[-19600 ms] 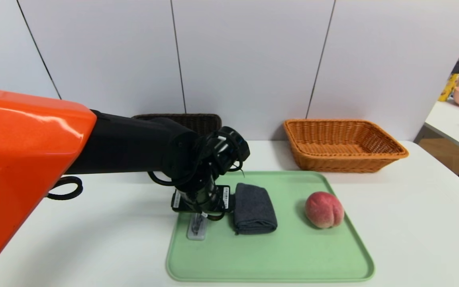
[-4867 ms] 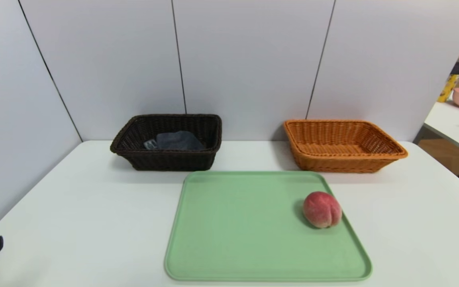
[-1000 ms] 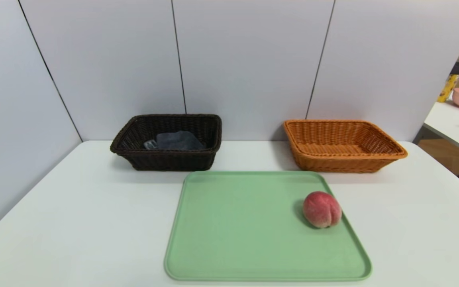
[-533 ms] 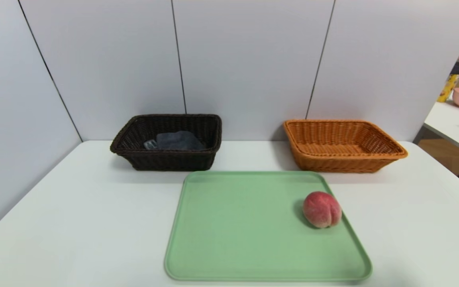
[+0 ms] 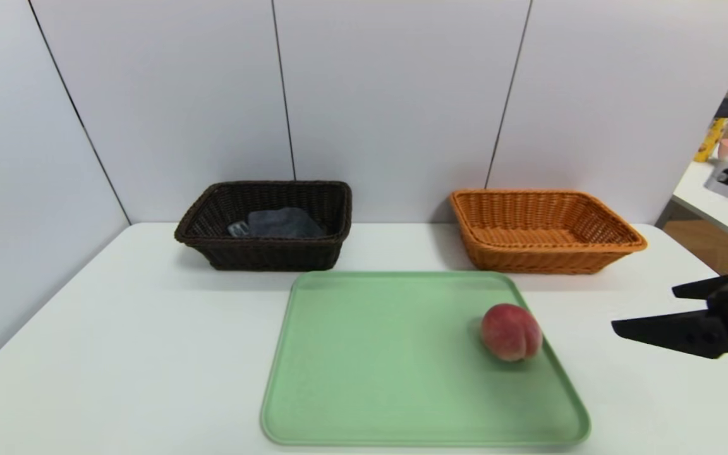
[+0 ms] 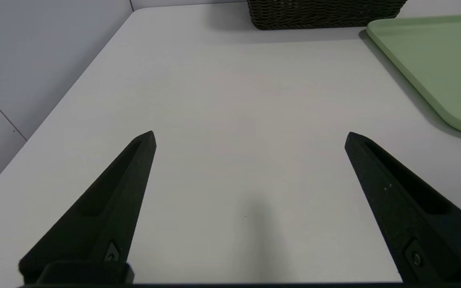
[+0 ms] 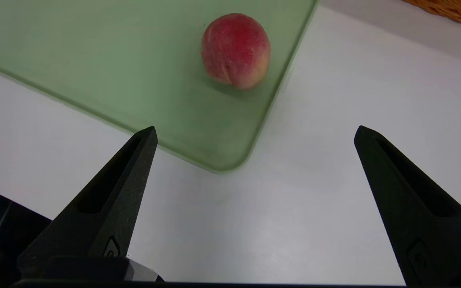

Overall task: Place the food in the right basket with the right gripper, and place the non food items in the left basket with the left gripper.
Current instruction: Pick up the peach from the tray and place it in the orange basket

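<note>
Here, in the head view, the round pink-red peach [image 5: 510, 332] sits near the right edge of the flat pale green tray [image 5: 402, 379] on the white counter [image 5: 117, 354]; the dark brown wicker basket [image 5: 263, 253] holds a grey folded cloth [image 5: 285, 222], the orange-tan wicker basket [image 5: 544, 253] stands apart, and the right claw [image 5: 645, 309] reaches in from the right edge, spread wide and empty. In the left wrist view, the left claw [image 6: 250, 134] hovers wide and empty over bare counter beside the tray. In the right wrist view, the peach lies beyond the parted fingers [image 7: 114, 196].
</note>
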